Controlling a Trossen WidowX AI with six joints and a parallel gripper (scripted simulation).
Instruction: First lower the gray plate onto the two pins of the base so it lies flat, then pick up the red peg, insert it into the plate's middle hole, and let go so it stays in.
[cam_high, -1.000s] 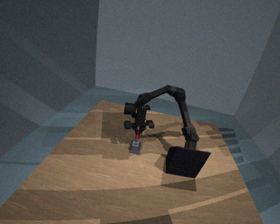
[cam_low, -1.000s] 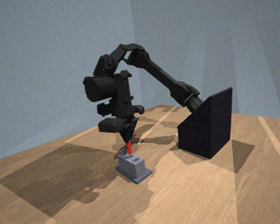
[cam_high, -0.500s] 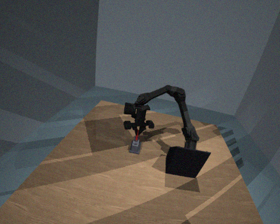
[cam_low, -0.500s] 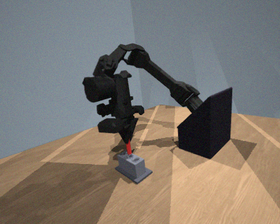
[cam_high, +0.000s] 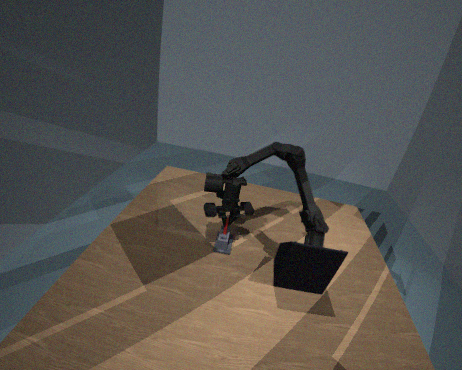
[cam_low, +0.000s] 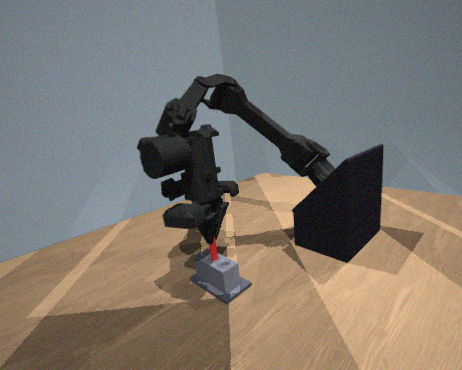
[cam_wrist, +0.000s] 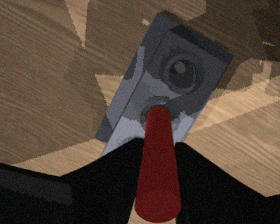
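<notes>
- I have the gripper (cam_wrist: 158, 160) clamped on the red peg (cam_wrist: 158, 166), directly above the gray plate (cam_wrist: 188, 75).
- Plate sits on the base (cam_low: 220, 289) (seemingly flat).
- Insertion step: the tip meets the middle hole; next I press straight down, then release.

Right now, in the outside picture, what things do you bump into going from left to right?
The robot's hand squeezing the red peg → the gray plate sitting on its base → the big dark block.
</notes>
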